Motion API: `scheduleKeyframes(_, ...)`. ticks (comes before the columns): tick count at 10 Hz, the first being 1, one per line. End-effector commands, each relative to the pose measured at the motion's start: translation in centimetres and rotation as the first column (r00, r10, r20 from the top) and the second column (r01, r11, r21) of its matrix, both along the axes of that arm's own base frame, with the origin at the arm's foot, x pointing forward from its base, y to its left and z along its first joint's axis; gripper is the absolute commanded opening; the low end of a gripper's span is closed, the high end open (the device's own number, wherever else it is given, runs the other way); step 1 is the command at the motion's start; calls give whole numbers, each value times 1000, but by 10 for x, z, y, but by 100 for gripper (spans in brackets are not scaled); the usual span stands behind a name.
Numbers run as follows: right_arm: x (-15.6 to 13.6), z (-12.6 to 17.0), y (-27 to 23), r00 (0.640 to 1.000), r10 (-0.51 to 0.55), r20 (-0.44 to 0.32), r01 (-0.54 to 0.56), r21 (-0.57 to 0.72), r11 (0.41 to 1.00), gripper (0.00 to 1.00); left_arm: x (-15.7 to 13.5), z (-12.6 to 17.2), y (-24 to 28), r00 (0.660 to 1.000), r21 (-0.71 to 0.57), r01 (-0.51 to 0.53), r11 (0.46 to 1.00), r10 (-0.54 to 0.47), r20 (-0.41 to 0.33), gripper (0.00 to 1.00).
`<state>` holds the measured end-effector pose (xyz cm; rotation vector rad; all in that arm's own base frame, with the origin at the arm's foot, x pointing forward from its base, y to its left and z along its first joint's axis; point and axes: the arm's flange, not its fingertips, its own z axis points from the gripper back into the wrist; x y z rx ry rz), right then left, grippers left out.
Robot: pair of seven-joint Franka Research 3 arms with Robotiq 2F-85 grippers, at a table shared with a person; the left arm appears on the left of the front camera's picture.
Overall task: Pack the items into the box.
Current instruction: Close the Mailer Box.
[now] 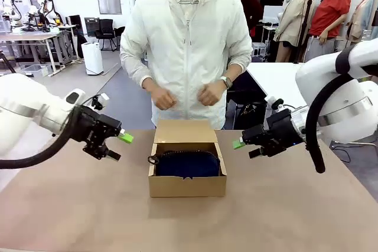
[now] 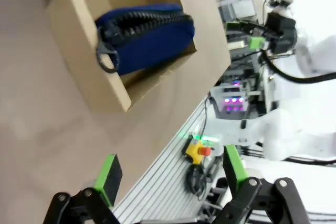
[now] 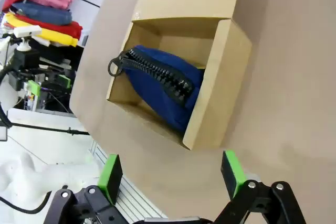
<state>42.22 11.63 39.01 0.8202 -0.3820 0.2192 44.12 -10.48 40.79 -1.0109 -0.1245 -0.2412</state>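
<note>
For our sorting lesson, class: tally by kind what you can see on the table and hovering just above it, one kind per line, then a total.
Cardboard box, lid flap open: 1
Navy-blue pouch, lying inside the box: 1
Open robot grippers, left gripper and right gripper, either side of the box, holding nothing: 2
Total: 4

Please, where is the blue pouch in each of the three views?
Front view: blue pouch at centre, inside the cardboard box.
Left wrist view: upper middle, inside the box.
Right wrist view: centre, inside the box.
Shared landmark: the box.
</note>
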Motion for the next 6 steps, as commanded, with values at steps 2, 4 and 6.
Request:
scheduleKeyframes(2, -11, 17, -2, 999, 14, -29, -15, -35, 999, 100, -5, 3, -10, 999, 17, 26, 1000, -27, 35, 100)
scheduleKeyframes(4, -4, 8, -1, 1000, 11, -4, -11, -23, 1000, 100, -1, 3, -2, 1000, 2, 7, 1000, -7, 7, 100)
scheduleKeyframes(6, 70, -6, 4, 992, -128, -10, 128, 94, 987, 100, 71, -24, -8, 993, -43, -112, 993, 111, -25, 100)
